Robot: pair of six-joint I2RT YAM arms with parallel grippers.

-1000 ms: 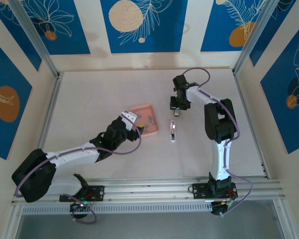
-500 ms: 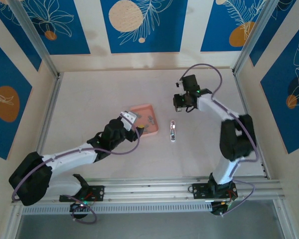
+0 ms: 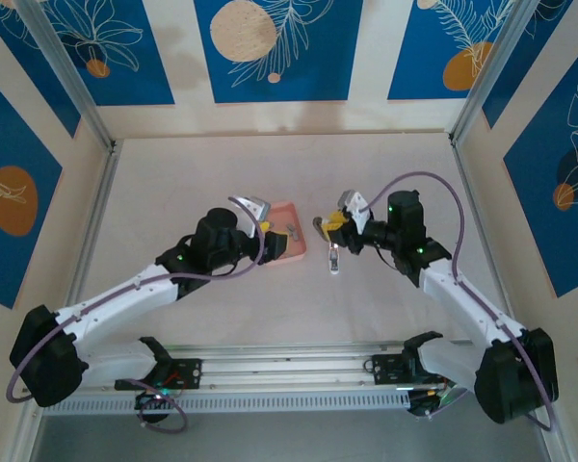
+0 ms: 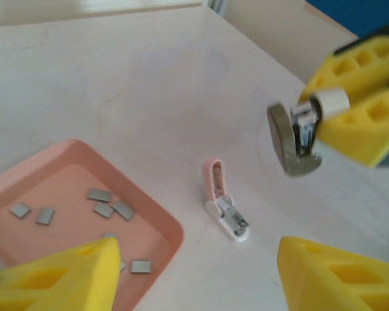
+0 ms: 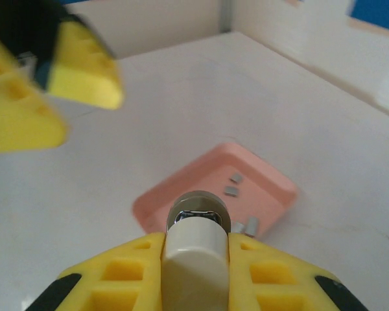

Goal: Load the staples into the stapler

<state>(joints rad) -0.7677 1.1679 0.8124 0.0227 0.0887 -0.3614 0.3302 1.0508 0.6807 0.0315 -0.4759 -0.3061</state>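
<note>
The stapler (image 3: 333, 255) is small, pink and white, and lies open on the table just right of the pink tray (image 3: 291, 252). The left wrist view shows the stapler (image 4: 223, 207) with its metal channel exposed. Several staples (image 4: 110, 207) lie as small grey strips in the tray (image 4: 172, 230), and the staples (image 5: 232, 184) also show in the right wrist view. My left gripper (image 3: 266, 231) hovers over the tray's near corner, and its jaws (image 4: 196, 259) stand open with nothing between them. My right gripper (image 3: 335, 223) hangs above the stapler, shut on a small white and grey object (image 5: 194, 227).
In the right wrist view the left gripper's yellow fingers (image 5: 52, 84) hang close above and left of the tray rim (image 5: 272, 184). The two grippers face each other over the stapler. Metal rails (image 3: 96, 221) and walls border the table.
My right arm swung from the far side up and toward the tray, and its jaws closed on the small object. My left gripper moved farther over the tray and narrowed somewhat.
</note>
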